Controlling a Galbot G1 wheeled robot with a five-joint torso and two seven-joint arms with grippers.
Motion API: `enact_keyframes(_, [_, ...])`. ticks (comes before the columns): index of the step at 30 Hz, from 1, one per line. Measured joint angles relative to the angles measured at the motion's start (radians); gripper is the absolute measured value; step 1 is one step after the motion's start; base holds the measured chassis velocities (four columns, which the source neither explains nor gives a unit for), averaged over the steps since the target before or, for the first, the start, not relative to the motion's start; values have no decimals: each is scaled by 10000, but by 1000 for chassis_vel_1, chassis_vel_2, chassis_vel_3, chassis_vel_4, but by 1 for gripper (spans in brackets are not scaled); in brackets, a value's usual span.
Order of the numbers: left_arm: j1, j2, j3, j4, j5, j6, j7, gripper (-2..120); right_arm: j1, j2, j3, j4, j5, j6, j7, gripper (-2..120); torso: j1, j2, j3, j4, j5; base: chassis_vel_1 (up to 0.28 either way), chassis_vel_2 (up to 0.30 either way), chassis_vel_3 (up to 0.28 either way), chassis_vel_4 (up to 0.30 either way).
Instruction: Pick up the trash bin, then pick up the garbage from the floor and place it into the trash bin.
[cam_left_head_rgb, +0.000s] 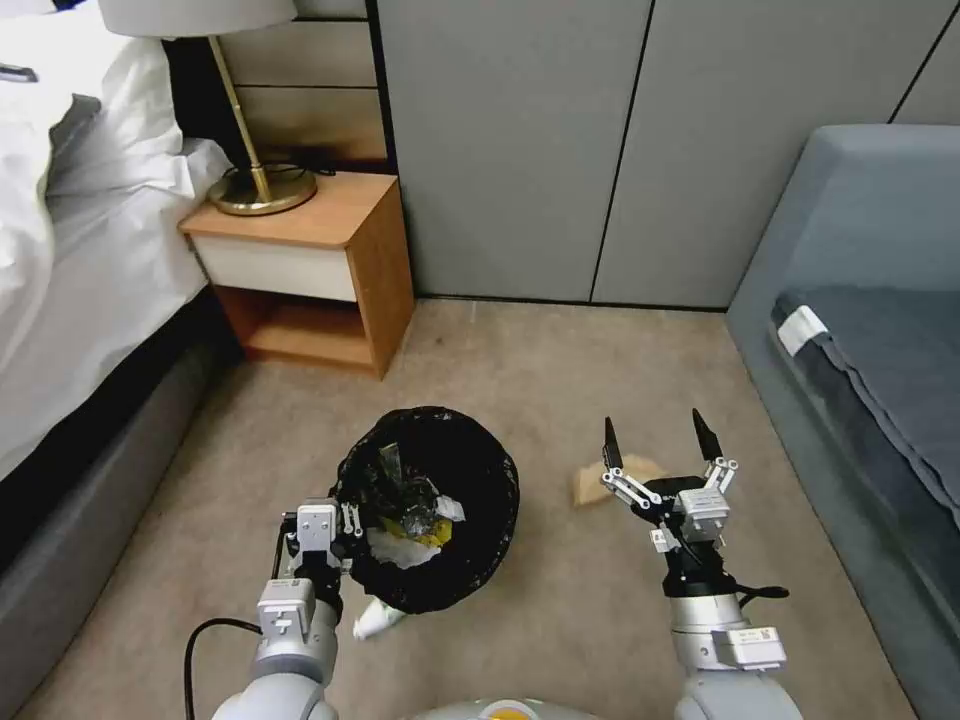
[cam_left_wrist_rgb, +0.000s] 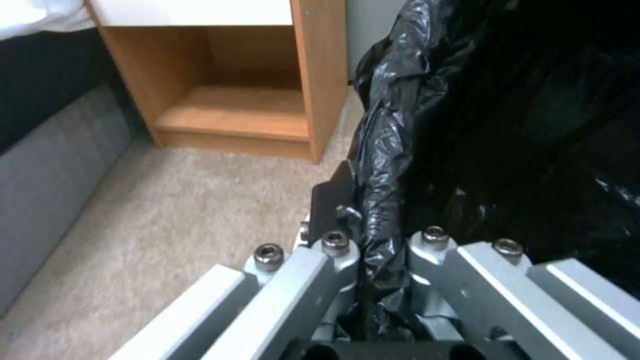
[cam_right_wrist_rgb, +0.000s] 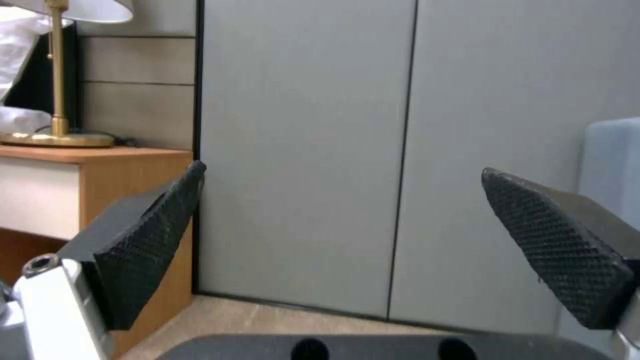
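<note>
Holding the trash bin by its bag-lined rim, left tool clamped shut | right tool spread wide, empty, above brown garbage on carpet | expect light, crushable paper; pinch its raised edge.

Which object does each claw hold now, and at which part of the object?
The left claw grips the round black-lined trash bin at its bag-covered rim. The right claw is open and holds nothing.
</note>
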Motion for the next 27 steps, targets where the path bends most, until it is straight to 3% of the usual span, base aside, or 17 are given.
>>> enact_keyframes(6, [-3, 0, 5, -1, 13, 0, -2, 1, 64, -1, 46, -64, -38, 252, -115, 100, 2, 0, 2, -3, -2, -147, 157, 142, -157])
enact_keyframes(18, [-5, 6, 8, -8, 17, 0, -2, 1, 242, -23, 196, -109, -194, 340, -191, 100, 0, 0, -1, -2, -1, 13, -13, -11, 10])
enact_keyframes(24, [-21, 7, 9, -8, 17, 0, -2, 1, 342, -102, 282, -101, -278, -24, -27, 100, 0, 0, 0, -2, -1, 0, 0, 0, 0])
enact_keyframes(27, [-34, 7, 5, -8, 15, 0, -1, 1, 458, -161, 346, 119, -7, -1098, 319, 100, 0, 0, -1, -2, -1, 0, 0, 0, 0])
